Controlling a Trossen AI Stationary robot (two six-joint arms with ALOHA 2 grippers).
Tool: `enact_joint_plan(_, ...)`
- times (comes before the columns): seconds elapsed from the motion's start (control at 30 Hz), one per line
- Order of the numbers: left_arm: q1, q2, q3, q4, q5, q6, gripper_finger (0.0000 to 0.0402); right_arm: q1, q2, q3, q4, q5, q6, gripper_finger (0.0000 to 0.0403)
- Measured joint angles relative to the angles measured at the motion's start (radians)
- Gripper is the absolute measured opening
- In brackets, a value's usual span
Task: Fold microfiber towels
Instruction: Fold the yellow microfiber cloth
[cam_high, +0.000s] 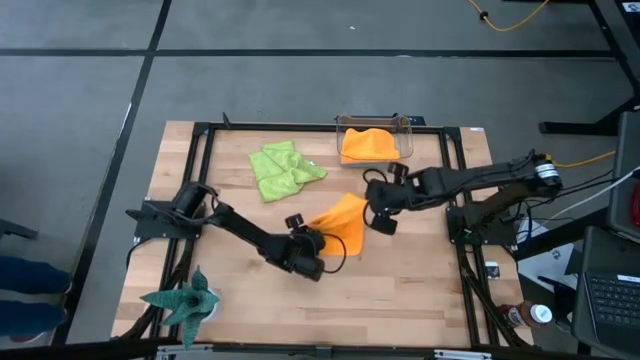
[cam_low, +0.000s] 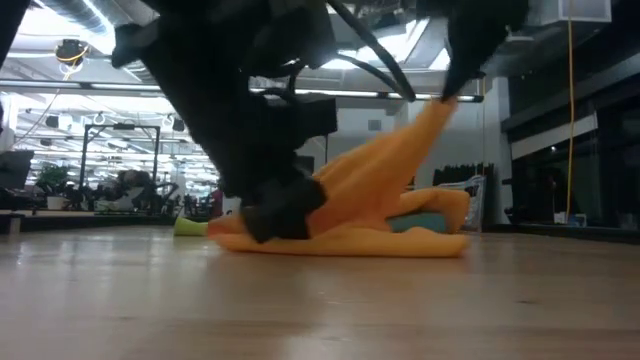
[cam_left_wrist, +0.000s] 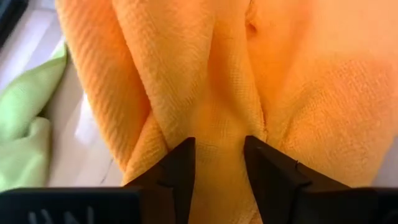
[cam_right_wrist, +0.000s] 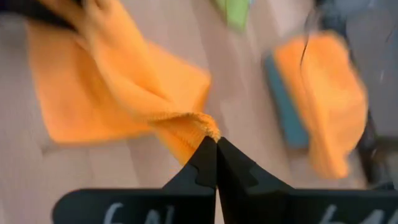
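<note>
- Plant figure (cam_high: 182, 300), dark green, spiky, sits on the table (cam_high: 420, 290) at about 8 o'clock in the high view, near the front-left corner, well apart from the cloths.
- Left arm reaches from the left edge toward table centre; left gripper (cam_high: 318, 240) is low at the near-left edge of the orange towel (cam_high: 343, 222).
- Left wrist view: both dark fingers (cam_left_wrist: 179, 171) straddle a bunched fold of the orange towel (cam_left_wrist: 211, 93), cloth between them, jaws partly apart and not yet closed on that fold.
- Low view: the left gripper (cam_low: 275, 215) presses the towel's left end at the tabletop; the orange towel (cam_low: 370, 215) is stretched up to the right from there.
- Green towel (cam_high: 284, 169), lime, lies crumpled flat at about 11 o'clock from the orange towel, apart from it and not touched by either gripper; its edge shows in the left wrist view (cam_left_wrist: 28, 130).
- Orange towel is near table centre, partly on the wood, its right corner lifted.
- Right gripper (cam_high: 378, 214) sits at about 3 o'clock from the orange towel, fingers fully closed, pinching the raised corner; right wrist view shows the tips (cam_right_wrist: 216, 155) meeting on the cloth edge (cam_right_wrist: 124, 93).
- Clear bin (cam_high: 404, 127) at the back of the table, about 12 o'clock, holds a second orange towel (cam_high: 366, 145); right wrist view shows a teal cloth (cam_right_wrist: 287, 106) under that towel.
</note>
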Motion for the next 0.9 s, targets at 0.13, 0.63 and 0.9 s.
enact_joint_plan(0.13,-0.025,-0.023,-0.002,-0.091,0.033,0.097,0.0133,0.008,0.028,-0.131,0.075,0.013,0.038,0.0001)
enact_joint_plan(0.63,-0.104,-0.112,0.0,-0.256,0.598,0.325,0.0074,0.034,0.209,-0.471,0.762,-0.153,0.076,0.0001)
enact_joint_plan(0.9,-0.093,-0.266,0.03,-0.197,0.427,0.193,0.0073,0.081,0.296,-0.467,0.831,-0.164,0.094,0.0001)
